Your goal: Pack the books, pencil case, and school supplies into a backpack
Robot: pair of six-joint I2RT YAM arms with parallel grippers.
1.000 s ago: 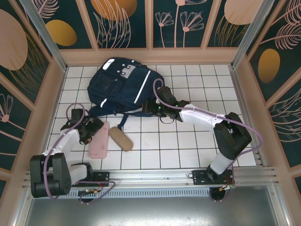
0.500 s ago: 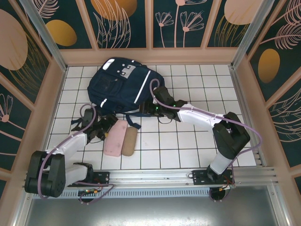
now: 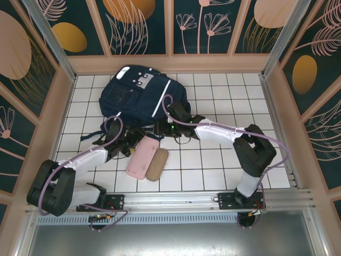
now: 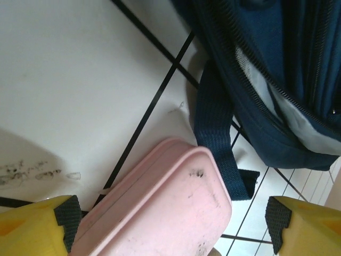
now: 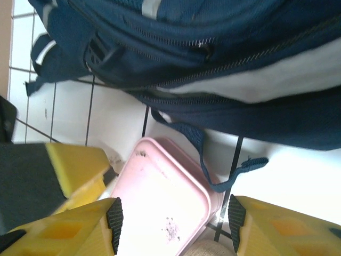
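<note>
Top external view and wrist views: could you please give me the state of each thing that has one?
backpack, lying flat, main zip open, pale lining showing.
pink case, shut, flat on the table.
tan pouch, lying against the pink case.
left gripper, open around the pink case.
right gripper, open, holding nothing.

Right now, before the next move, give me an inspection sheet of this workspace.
Surface: white tiled table, smudged in spots.
Job's things: backpack lying flat, zip gaping; pink case and tan pouch side by side on its near side.
Clutter: nothing seen.
Grippers: left fingers open, straddling the pink case; right fingers open, holding nothing.
Cables: purple cables run along both robot arms.
Surroundings: flower-print wall panels in wooden frames.
</note>
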